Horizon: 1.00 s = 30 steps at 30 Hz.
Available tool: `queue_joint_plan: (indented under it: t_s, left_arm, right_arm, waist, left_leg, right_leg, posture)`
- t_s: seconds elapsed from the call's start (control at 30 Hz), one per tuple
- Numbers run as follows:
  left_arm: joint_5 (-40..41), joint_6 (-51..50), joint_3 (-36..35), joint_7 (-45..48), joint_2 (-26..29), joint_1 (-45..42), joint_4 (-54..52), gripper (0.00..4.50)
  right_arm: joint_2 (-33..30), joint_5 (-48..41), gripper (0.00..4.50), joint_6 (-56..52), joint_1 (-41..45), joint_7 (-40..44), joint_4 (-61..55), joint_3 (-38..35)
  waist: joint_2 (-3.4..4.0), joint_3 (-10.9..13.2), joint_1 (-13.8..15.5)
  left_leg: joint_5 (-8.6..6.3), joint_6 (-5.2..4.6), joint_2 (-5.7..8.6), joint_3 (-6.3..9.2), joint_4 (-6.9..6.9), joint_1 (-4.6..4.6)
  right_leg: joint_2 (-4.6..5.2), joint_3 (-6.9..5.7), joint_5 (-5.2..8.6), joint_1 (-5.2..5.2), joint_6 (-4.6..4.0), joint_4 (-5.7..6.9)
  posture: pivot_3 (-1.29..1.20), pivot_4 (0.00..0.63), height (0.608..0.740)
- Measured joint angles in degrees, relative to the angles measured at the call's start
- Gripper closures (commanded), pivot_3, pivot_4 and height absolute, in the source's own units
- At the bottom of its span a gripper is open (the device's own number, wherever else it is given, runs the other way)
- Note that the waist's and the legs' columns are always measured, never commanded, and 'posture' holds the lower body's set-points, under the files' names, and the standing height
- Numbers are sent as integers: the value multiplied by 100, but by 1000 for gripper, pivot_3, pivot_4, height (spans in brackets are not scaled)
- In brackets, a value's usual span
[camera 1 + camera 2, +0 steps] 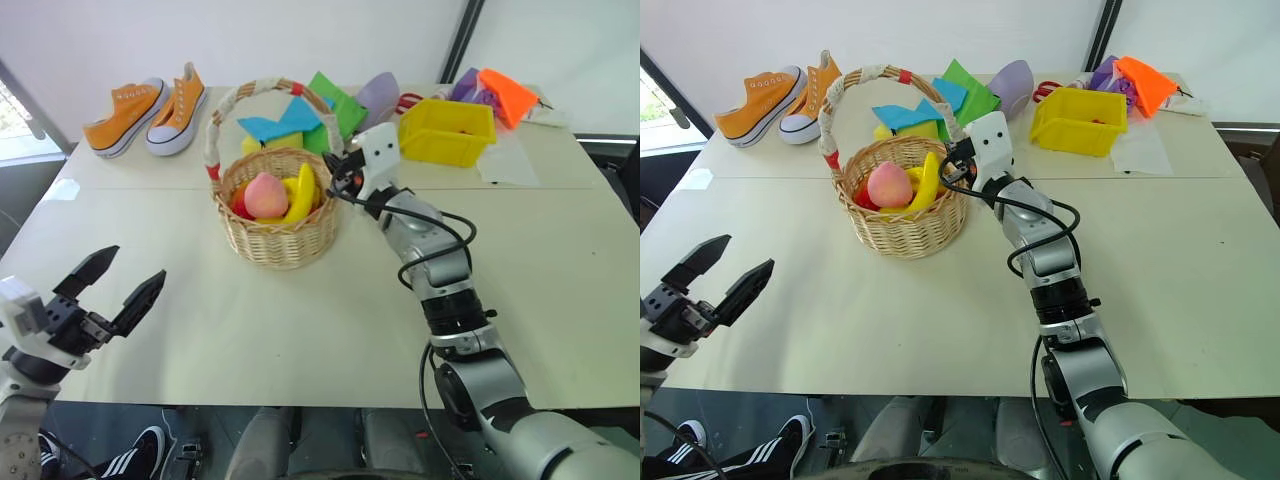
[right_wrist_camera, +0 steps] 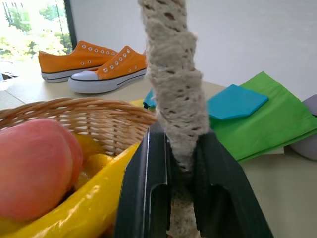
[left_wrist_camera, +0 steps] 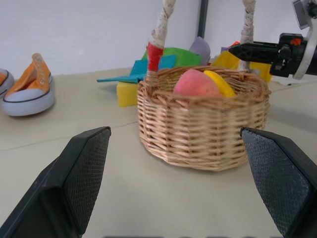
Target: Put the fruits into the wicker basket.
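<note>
1. Several fruits are lying inside the wicker basket point(image 1: 280, 215), among them the pink-red peach point(image 1: 266, 195) and the yellow banana point(image 1: 303, 194), which is leaning against the rim beside it.
2. The basket is sitting near the middle of the pale surface point(image 1: 300, 320), its tall arched handle point(image 1: 240, 100) rising over the fruit.
3. The right pincer point(image 2: 181, 163) is clamping its two black fingers on the white-wrapped base of the handle, at the basket's right rim.
4. The left pincer point(image 1: 110, 285) is hovering over the near left edge of the surface, well apart from the basket, its jaws spread wide and holding nothing.
5. Behind the basket, blue, green and yellow pieces point(image 1: 300, 120) are crowding just beside the handle.
6. A pair of orange sneakers point(image 1: 150, 112) is standing at the far left.
7. A yellow plastic bin point(image 1: 447, 130) is sitting at the far right, with an orange item point(image 1: 505, 92) beyond it.
8. No readable writing is showing on anything.
</note>
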<state>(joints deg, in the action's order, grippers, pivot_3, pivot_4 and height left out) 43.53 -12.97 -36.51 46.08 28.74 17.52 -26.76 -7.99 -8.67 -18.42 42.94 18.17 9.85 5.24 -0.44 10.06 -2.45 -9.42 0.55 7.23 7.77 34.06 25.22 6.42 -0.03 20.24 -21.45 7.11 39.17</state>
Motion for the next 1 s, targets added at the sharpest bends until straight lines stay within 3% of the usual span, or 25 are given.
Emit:
queue_joint_plan:
  t_s: [0.23, 0.4, 0.53, 0.7, 1.0]
  left_arm:
    - [-4, -45, 516, 35, 77, -551, 236, 0]
    - [9, -155, 887, 140, 238, -1128, 518, 0]
    - [108, -475, 1569, 411, 319, -1564, 581, 0]
    - [-63, -583, 2469, 758, 303, -2283, 804, 0]
    - [-329, -525, 2914, 1143, 185, -2988, 1535, 0]
  right_arm:
    - [-844, -250, 4494, -215, -328, 329, -596, -568]
    - [-1868, -849, 4494, -604, -813, 790, -985, -1637]
    - [-2471, -1320, 4494, -828, -1397, 1037, -1087, -2496]
    - [-2876, -1479, 4494, -840, -2064, 1075, -1115, -3284]
    - [-2913, -1436, 4494, -291, -2699, 954, -1242, -3679]
  waist:
    - [0, 0, 54]
    - [0, 0, 118]
    - [1, 0, 149]
    - [3, -1, 125]
    - [7, -3, 86]
  left_leg:
    - [-1, -2, 5, 0, 0, 3]
    - [-2, -4, 2, -7, -6, 7]
    - [-2, -4, 1, -9, -8, 9]
    - [-2, -5, -1, -15, -4, 9]
    - [-1, -6, -4, -19, 1, 8]
  right_leg:
    - [4, 0, 0, 2, 1, -9]
    - [4, 6, 0, 13, 1, -9]
    - [5, 6, 0, 16, 1, -8]
    - [4, 5, 0, 17, 1, -6]
    - [2, 3, 0, 19, 2, -3]
  posture:
    - [0, 150, 740]
    - [0, 150, 740]
    - [0, 150, 740]
    - [0, 150, 740]
    - [0, 150, 740]
